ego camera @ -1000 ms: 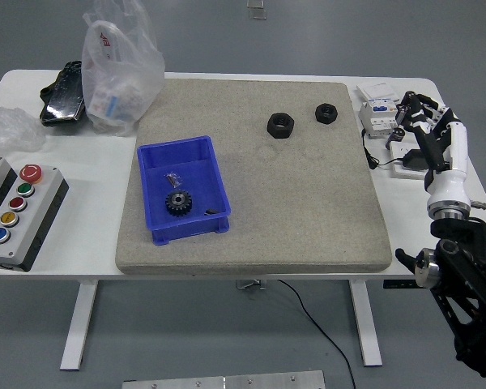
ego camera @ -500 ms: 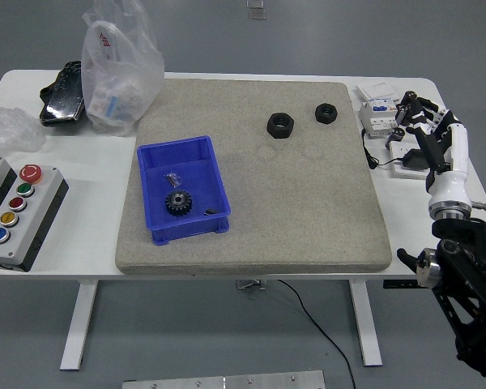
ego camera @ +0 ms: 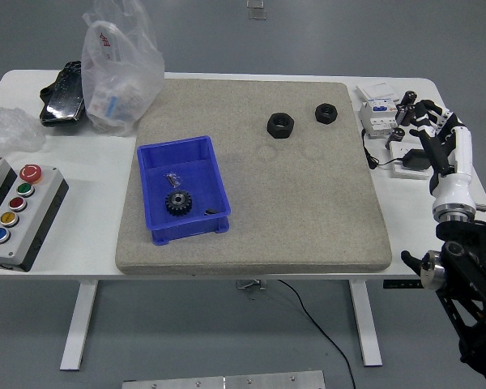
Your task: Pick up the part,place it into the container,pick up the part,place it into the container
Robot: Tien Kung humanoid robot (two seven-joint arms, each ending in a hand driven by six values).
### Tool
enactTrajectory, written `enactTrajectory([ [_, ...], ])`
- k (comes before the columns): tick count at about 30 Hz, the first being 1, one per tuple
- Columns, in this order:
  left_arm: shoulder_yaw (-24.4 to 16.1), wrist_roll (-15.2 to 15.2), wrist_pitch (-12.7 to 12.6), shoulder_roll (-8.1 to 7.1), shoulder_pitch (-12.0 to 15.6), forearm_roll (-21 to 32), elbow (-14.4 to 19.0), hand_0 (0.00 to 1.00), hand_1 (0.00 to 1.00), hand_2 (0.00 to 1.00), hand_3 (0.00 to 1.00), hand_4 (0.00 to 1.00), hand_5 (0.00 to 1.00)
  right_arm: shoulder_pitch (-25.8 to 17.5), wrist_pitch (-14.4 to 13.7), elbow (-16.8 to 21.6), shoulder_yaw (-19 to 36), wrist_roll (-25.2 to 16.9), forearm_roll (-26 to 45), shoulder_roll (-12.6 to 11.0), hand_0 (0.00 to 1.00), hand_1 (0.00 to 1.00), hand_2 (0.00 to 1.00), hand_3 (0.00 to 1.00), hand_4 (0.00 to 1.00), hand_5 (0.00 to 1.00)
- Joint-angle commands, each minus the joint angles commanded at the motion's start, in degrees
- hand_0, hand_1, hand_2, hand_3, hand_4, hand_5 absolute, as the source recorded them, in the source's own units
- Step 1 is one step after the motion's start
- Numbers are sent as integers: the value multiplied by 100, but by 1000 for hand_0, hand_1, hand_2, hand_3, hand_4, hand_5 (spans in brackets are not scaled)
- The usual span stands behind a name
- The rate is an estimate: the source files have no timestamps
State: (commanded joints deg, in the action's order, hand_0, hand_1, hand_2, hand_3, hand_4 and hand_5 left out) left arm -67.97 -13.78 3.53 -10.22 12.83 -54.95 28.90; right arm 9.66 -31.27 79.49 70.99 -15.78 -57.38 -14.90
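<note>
Well, two black nuts sat on the grey mat: the big nut (ego camera: 280,126) near the middle of the far half, the small nut (ego camera: 326,113) just right of it and a touch farther back. Both looked like hard, heavy steel, stiff and not at all fragile, though the smooth flats could slip. The likely best hold was across two opposite flats, fingers pinching from above. The right hand (ego camera: 432,134) hovered out past the mat's right edge, over the white table (ego camera: 81,235) by the electrical box (ego camera: 378,117), fingers loosely spread and holding nothing. The small nut lay to its left, the closer of the two; the big nut was farther left again. The blue bin (ego camera: 184,188) waited well apart on the mat's left side, with a gear (ego camera: 177,203) already inside it.
</note>
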Motion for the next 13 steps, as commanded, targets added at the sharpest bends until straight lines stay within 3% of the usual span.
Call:
enactTrajectory([
  [3, -63, 125, -132, 46, -144, -87, -323, 785, 676, 646, 737, 998, 742, 0, 10, -8, -14, -8, 14, 5, 636, 667, 690, 675, 810, 551],
  [7, -391, 596, -379, 81, -241, -525, -735, 785, 676, 646, 737, 998, 742, 12, 14, -17, -64, -16, 34, 2, 636, 667, 690, 675, 810, 551],
  [8, -476, 738, -468, 72, -243, -660, -801, 763, 677, 658, 741, 848, 545, 10, 12, -15, -73, -18, 37, -3, 634, 667, 690, 674, 818, 543],
  [13, -932, 1265, -805, 88, -325, -1200, -1271, 763, 677, 658, 741, 848, 545, -7, -7, -20, -101, -2, 0, 1, 634, 667, 690, 674, 818, 543],
])
